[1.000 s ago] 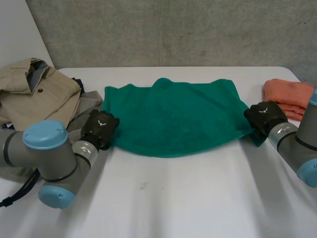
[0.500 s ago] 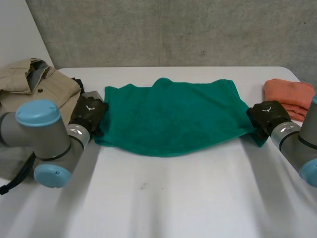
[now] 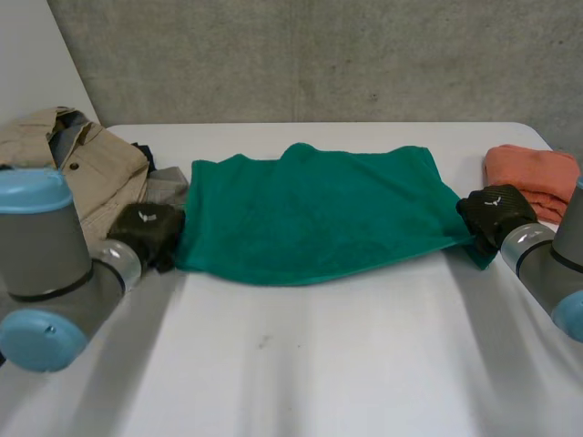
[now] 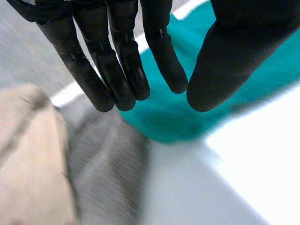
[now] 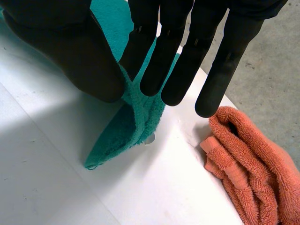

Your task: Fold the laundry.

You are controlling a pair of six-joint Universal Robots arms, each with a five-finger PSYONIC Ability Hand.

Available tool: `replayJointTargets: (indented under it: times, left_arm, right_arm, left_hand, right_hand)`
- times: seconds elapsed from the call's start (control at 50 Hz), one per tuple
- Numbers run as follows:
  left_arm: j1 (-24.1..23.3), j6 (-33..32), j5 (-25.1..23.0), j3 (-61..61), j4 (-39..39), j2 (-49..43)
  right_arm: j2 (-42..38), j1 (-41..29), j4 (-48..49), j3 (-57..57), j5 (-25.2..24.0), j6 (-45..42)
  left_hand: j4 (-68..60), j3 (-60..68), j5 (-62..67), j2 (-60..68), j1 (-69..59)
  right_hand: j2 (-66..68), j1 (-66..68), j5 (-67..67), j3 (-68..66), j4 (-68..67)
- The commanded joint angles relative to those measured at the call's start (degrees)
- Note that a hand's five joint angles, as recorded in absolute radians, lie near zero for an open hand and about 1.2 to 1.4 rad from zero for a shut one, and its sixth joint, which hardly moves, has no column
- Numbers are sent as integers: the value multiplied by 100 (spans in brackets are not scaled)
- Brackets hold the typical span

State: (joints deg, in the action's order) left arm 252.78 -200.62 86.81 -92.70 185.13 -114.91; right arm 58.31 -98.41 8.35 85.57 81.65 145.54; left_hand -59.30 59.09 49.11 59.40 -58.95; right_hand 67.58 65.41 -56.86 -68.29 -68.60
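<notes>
Your left hand [image 3: 146, 232] hangs with fingers [image 4: 117, 70] straight and empty beside the green towel [image 3: 314, 214] spread on the counter [image 3: 319, 364], while your right hand [image 3: 492, 211] pinches its opposite corner between thumb and fingers.

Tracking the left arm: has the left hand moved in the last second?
Yes. The left hand has shifted outward from the edge of the green towel, toward the beige clothes pile.

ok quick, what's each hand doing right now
Left hand: open, fingers straight over one corner of the green terry towel.
Right hand: shut on the towel's opposite corner, pinching it.
</notes>
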Motion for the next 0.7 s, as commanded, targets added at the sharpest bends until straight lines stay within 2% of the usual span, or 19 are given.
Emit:
replayJointTargets:
  times: [0.02,0.08,0.14,0.28,0.52,0.7]
  left_arm:
    - [-53,-188,-155,6,-688,-391]
    - [-71,-259,-252,190,-724,-594]
    - [-106,-268,-305,445,-706,-770]
    - [-290,-180,-226,1226,-627,-1226]
    - [-572,-206,284,2589,-609,-2000]
    - [-624,-303,319,3381,-539,-2440]
  right_arm:
    - [-22,-2,0,-22,0,-43]
    - [-31,-20,0,-31,0,-52]
    - [-31,-20,-9,-31,0,-79]
    - [-4,15,-17,4,0,-114]
    - [-4,103,-105,39,0,-122]
    - [-22,129,-123,30,-35,-228]
  left_hand:
    - [-862,883,880,852,-896]
    - [-258,279,277,248,-293]
    - [1104,-1083,-1085,-1114,1069]
    - [2334,-2313,-2315,-2344,2299]
    - [2318,-2297,-2299,-2328,2283]
    - [2335,-2314,-2316,-2345,2300]
  right_hand:
    - [1242,1459,-1314,-1171,-1140]
    - [1242,1459,-1314,-1171,-1140]
    - [1242,1459,-1314,-1171,-1140]
    - [1242,1459,-1314,-1171,-1140]
    - [1242,1459,-1314,-1171,-1140]
    - [1242,1459,-1314,-1171,-1140]
